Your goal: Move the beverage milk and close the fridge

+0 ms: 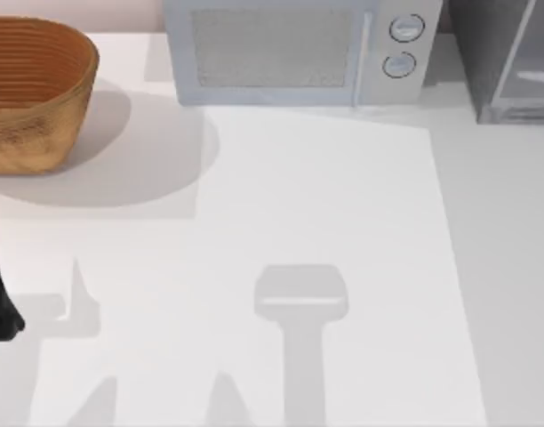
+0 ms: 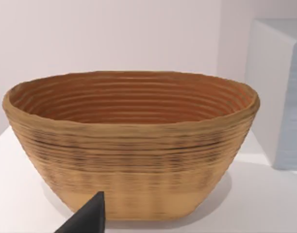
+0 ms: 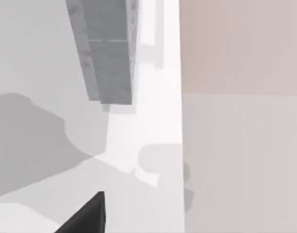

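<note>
Left arm [image 1: 0, 298]: 1 dark, near-black tapered segment with a matte finish, seen at the left edge of the top view. No cables, screws or markings can be made out.

Left wrist view: 1 black, wedge-shaped finger [image 2: 88, 217], plain surface.

Right wrist view: 1 matching black wedge-shaped finger [image 3: 88, 216], unmarked.

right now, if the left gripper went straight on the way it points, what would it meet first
Most likely the wicker basket. In the left wrist view the left gripper's fingertip points at its near wall across bare table, with the microwave off to one side. How far off the basket sits is hard to judge.
</note>
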Robot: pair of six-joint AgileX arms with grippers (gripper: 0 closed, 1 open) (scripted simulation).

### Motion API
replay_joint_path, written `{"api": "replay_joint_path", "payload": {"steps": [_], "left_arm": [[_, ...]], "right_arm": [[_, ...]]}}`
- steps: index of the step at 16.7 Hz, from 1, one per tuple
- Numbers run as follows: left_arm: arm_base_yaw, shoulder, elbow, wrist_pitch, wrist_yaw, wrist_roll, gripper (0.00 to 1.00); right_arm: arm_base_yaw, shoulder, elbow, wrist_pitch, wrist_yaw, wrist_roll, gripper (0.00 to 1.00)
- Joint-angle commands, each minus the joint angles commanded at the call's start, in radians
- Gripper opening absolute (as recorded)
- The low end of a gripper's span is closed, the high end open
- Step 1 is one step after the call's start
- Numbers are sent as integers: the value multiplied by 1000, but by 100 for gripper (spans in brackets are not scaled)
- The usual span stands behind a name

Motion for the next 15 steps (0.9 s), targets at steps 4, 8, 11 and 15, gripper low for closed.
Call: {"api": "replay_joint_path", "payload": {"steps": [4,8,11,15], "left_arm": [[0,0,0,0,0,0,100],[0,0,0,0,0,0,100],[0,0,0,0,0,0,100],[0,0,0,0,0,0,100]], "right_arm": [[161,-15,19,181,39,132,100],[317,-32,37,425,68,409,100],[450,-30,33,649,106,716,100],[663,-6,10,949,163,1089,100]]}}
